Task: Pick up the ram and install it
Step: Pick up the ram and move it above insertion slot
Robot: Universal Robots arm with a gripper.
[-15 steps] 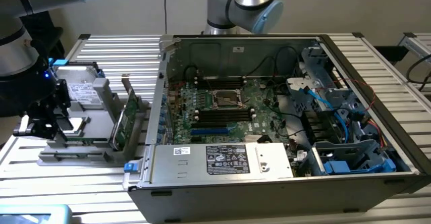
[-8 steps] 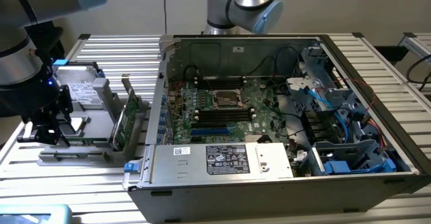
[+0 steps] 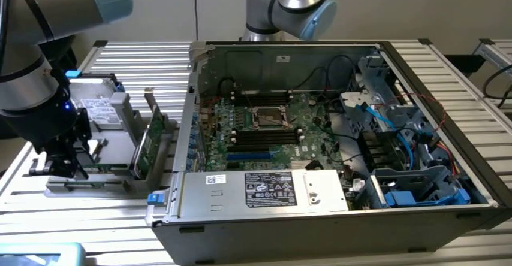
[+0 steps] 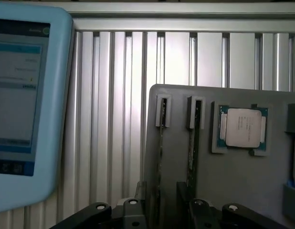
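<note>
- Gripper (image 4: pixel 163 215) — jaws spread, straddling 1 ram (image 4: pixel 161 157), not pinching it.
- Grey holder (image 4: pixel 243 191) props ram on edge in its slot — top edge free for grasping.

Table (image 4: pixel 114 119): silver, ribbed in parallel slats. Holder (image 4: pixel 233 191): plain grey. Ram (image 4: pixel 160 157): dark green. Chip (image 4: pixel 243 126): silver lid, green border. Pendant (image 4: pixel 61 95): light blue, pale screen. Motherboard (image 3: pixel 303 122): green. Slots (image 3: pixel 264 135): black. Gripper (image 4: pixel 162 212): black.

The ram (image 4: pixel 161 157), a thin dark stick seen edge-on, stands in a grey holder's (image 4: pixel 233 191) slot, nine o'clock of the case (image 3: pixel 320 230).
</note>
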